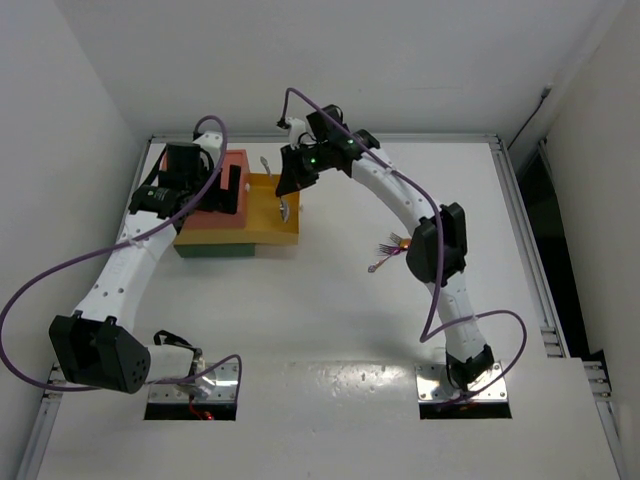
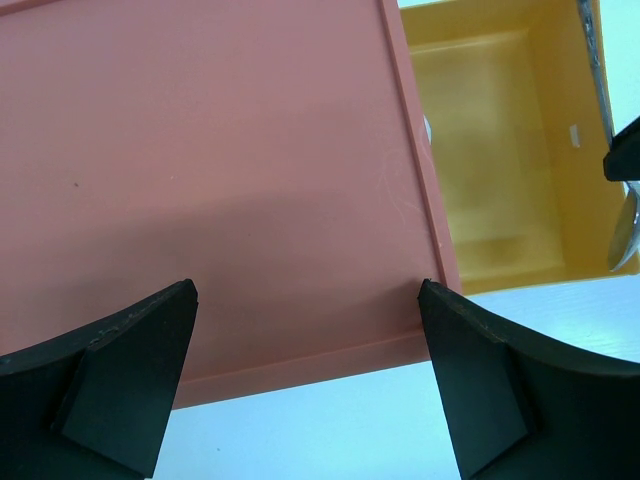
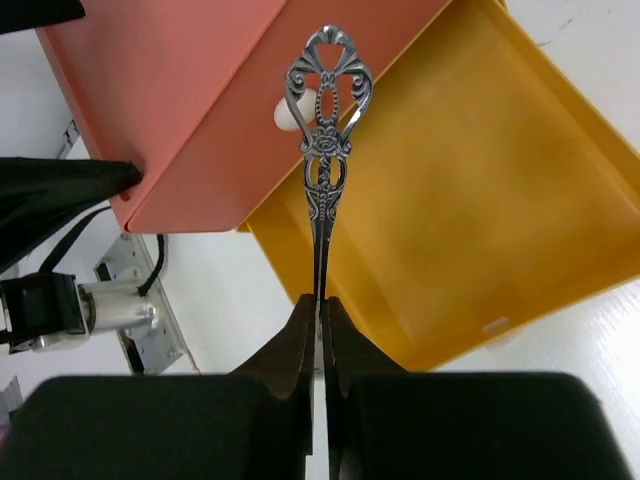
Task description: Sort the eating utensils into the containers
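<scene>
1. Top view: shows right gripper over the pulled-out yellow drawer, silver spoon hanging from it; left gripper at red-orange drawer; loose utensils lying close together on the table.
2. Left wrist: shows fingers spread wide over red-orange drawer.
3. Right wrist: shows fingers pinched tight on spoon's thin stem, above yellow drawer.

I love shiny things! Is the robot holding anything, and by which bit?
The right end effector pinches the silver spoon by its thin stem, near the bowl, the fancy handle sticking out. The left end effector is open and holds nothing.
</scene>
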`<control>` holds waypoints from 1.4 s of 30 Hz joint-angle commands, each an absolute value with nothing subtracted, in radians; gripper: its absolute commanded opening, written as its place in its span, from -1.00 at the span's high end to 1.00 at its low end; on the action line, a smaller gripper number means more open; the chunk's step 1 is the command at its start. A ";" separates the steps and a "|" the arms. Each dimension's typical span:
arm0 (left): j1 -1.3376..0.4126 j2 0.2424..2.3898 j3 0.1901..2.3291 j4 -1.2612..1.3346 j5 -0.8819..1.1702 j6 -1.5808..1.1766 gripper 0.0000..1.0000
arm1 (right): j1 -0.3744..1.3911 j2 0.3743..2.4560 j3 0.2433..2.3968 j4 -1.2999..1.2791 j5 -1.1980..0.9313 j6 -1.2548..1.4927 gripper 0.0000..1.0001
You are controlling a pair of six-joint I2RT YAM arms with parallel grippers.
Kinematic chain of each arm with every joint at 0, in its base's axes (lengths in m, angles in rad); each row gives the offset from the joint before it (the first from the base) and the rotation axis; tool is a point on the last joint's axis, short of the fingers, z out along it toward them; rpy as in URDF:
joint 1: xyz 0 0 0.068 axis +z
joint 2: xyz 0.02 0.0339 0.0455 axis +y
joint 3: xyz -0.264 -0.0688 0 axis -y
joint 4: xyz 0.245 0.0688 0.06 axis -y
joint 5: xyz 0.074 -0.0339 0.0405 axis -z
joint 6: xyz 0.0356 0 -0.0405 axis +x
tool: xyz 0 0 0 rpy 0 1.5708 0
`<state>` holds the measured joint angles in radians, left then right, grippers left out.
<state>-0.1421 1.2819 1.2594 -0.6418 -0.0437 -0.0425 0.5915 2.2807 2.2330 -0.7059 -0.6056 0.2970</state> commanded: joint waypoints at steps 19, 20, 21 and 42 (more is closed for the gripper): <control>-0.130 1.318 1.287 -0.621 -0.054 -0.060 -0.99 | 0.528 2.115 2.165 -0.755 -0.640 0.152 0.27; -0.130 1.307 1.287 -0.621 -0.054 -0.060 -0.99 | 0.490 2.065 2.101 -0.743 -0.621 0.138 0.27; -0.130 1.295 1.287 -0.611 -0.066 -0.060 -0.99 | 0.470 2.018 1.969 -0.733 -0.580 0.114 0.27; -0.130 1.284 1.269 -0.592 -0.093 -0.089 -0.99 | 0.152 1.745 1.133 -0.512 -0.201 0.313 0.54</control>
